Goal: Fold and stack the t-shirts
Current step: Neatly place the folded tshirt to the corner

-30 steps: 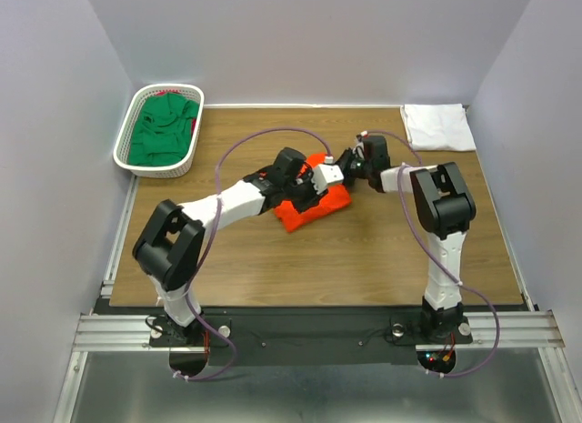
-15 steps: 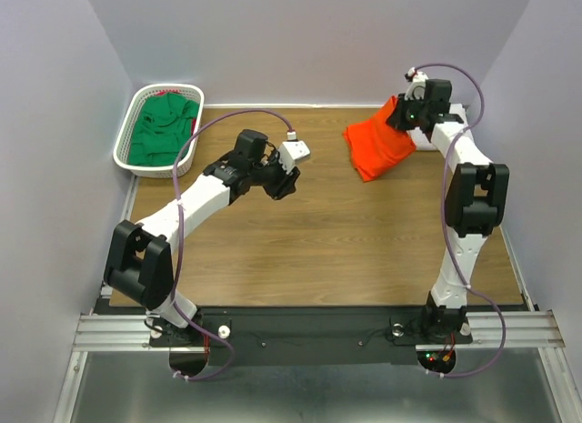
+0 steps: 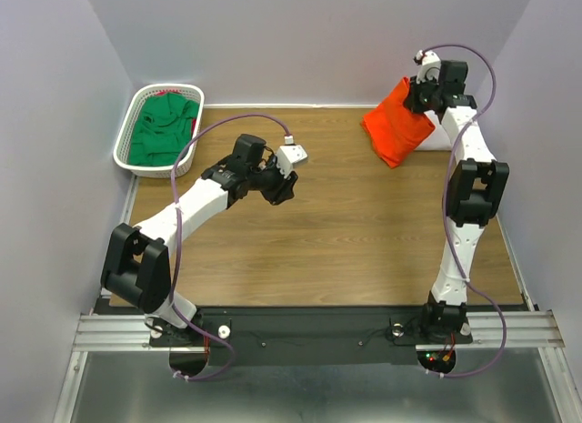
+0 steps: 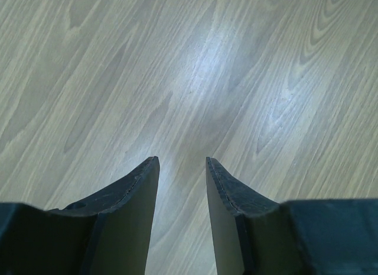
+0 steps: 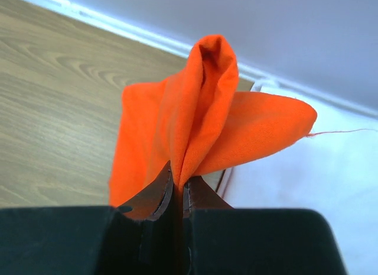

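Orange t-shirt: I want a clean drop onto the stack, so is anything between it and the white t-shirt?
Nothing visible. The orange t-shirt hangs pinched in the right gripper, right beside the white t-shirt.

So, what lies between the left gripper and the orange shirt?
Only bare table, as the top view shows. Nothing rests between the left gripper and the orange shirt, which hangs from the right gripper.
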`<action>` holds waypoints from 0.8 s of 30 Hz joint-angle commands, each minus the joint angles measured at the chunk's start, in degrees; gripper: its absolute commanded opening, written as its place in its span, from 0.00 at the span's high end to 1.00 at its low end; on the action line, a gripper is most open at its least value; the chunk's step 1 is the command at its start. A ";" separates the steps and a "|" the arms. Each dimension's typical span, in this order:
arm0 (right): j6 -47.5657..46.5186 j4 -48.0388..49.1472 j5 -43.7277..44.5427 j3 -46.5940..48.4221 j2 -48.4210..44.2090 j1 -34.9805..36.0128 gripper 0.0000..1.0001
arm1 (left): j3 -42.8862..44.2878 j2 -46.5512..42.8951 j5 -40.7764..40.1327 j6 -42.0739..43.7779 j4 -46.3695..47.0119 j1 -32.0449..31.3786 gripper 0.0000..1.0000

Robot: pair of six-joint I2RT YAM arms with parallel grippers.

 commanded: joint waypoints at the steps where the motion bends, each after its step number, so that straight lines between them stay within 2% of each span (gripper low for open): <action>1: -2.55 1.64 0.64 5.95 -1.10 -0.63 0.99 | 0.00 -2.87 0.32 -0.57 0.50 0.25 0.51; 10: -4.31 1.64 0.37 8.24 -2.51 -1.95 0.99 | 1.59 -2.26 1.28 -0.30 -0.21 0.25 0.47; 24: -3.95 1.64 -1.73 12.02 -2.95 -3.62 0.99 | 1.23 -1.91 0.67 0.40 -0.82 0.34 0.46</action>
